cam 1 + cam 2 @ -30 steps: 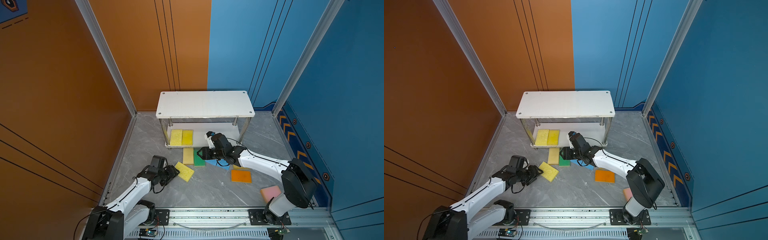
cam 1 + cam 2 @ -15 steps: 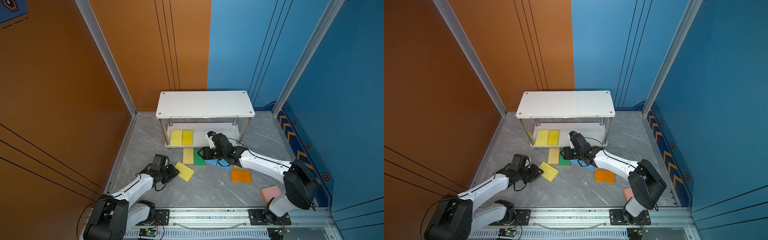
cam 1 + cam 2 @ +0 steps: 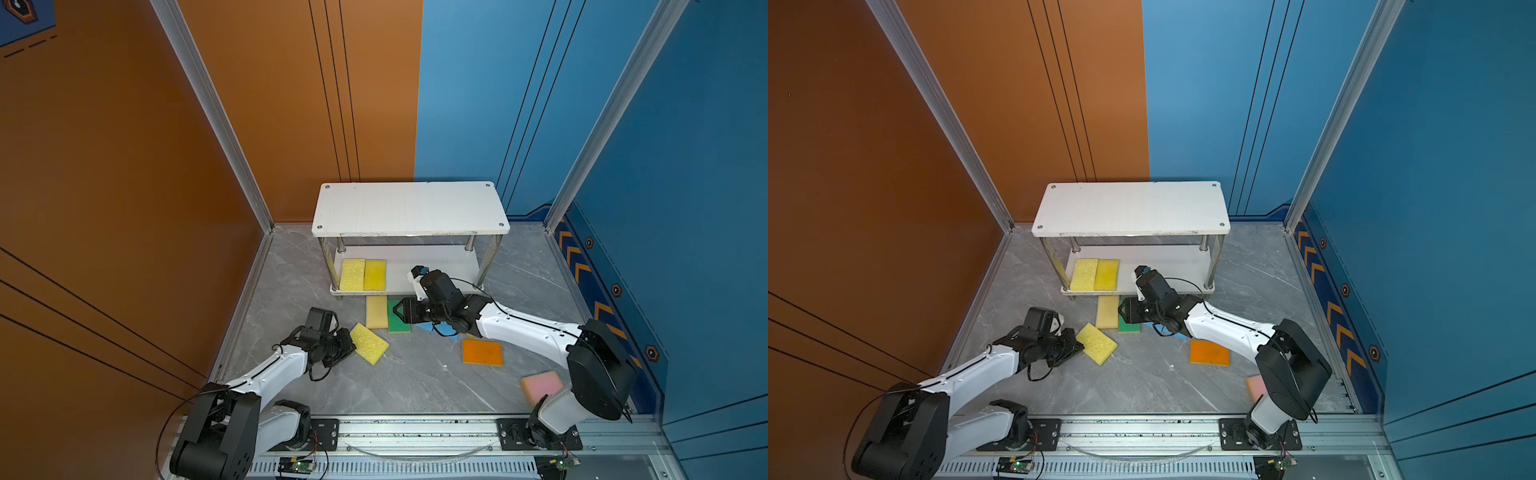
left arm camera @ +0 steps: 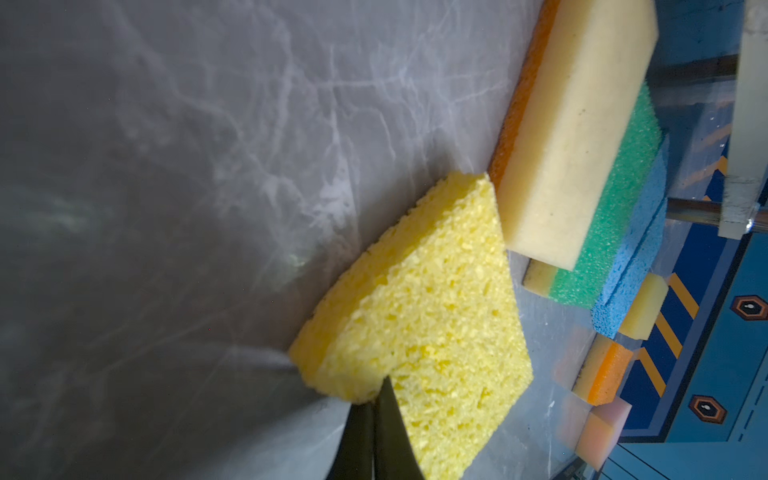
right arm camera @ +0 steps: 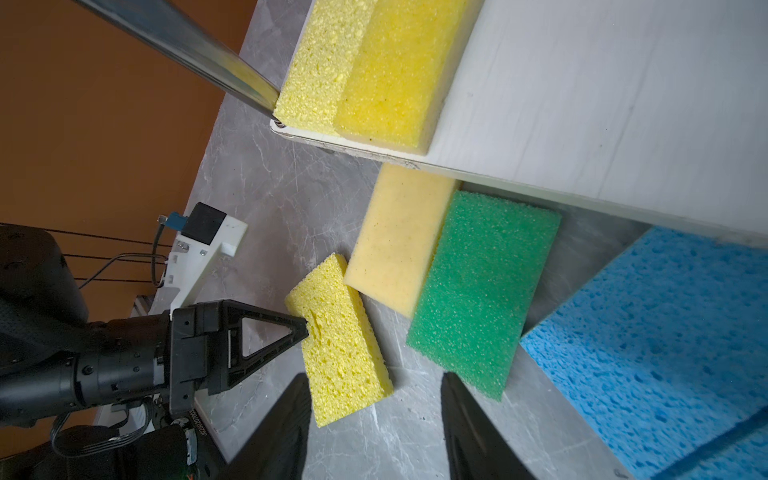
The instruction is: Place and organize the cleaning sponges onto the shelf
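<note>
A loose yellow sponge (image 3: 369, 343) (image 3: 1096, 343) lies on the grey floor in front of the shelf (image 3: 409, 208). My left gripper (image 3: 351, 345) (image 4: 376, 395) is shut on its near corner, and the pinch dents the foam (image 5: 307, 328). Two yellow sponges (image 3: 363, 274) sit side by side at the left end of the shelf's lower board (image 5: 602, 83). My right gripper (image 3: 395, 311) (image 5: 374, 399) hangs open over the floor by the green sponge (image 5: 478, 299), holding nothing. A beige sponge (image 3: 376, 311) lies next to the green one.
A blue sponge (image 5: 665, 353) lies partly under my right arm. An orange sponge (image 3: 482, 352) and a pink one (image 3: 540, 384) lie further right on the floor. The shelf's metal posts (image 3: 330, 266) stand close by. Walls enclose the floor on three sides.
My left gripper has closed from open onto the yellow sponge's corner, after edging toward it. The right arm has stayed still.
</note>
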Controlling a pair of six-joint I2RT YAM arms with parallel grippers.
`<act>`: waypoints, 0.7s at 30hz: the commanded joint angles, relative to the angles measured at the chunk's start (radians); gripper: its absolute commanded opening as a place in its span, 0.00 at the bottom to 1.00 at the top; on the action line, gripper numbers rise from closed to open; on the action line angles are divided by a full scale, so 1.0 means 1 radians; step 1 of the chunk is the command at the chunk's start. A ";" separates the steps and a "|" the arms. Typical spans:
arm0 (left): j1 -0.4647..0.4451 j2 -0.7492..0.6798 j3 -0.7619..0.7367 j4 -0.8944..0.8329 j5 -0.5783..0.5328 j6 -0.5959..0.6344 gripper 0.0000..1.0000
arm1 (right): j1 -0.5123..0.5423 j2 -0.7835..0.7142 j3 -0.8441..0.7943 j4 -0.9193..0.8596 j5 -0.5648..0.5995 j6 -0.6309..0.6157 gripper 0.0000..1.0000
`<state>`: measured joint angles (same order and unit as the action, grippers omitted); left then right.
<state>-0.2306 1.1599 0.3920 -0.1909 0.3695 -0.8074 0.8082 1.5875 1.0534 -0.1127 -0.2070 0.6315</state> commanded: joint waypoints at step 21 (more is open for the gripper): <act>-0.036 -0.081 0.253 -0.255 0.279 0.167 0.00 | 0.051 -0.011 0.068 -0.326 -0.288 -0.216 0.59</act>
<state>-0.2600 1.0912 0.6189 -0.4011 0.5903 -0.6727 0.8509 1.5909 1.1168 -0.3721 -0.4664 0.4595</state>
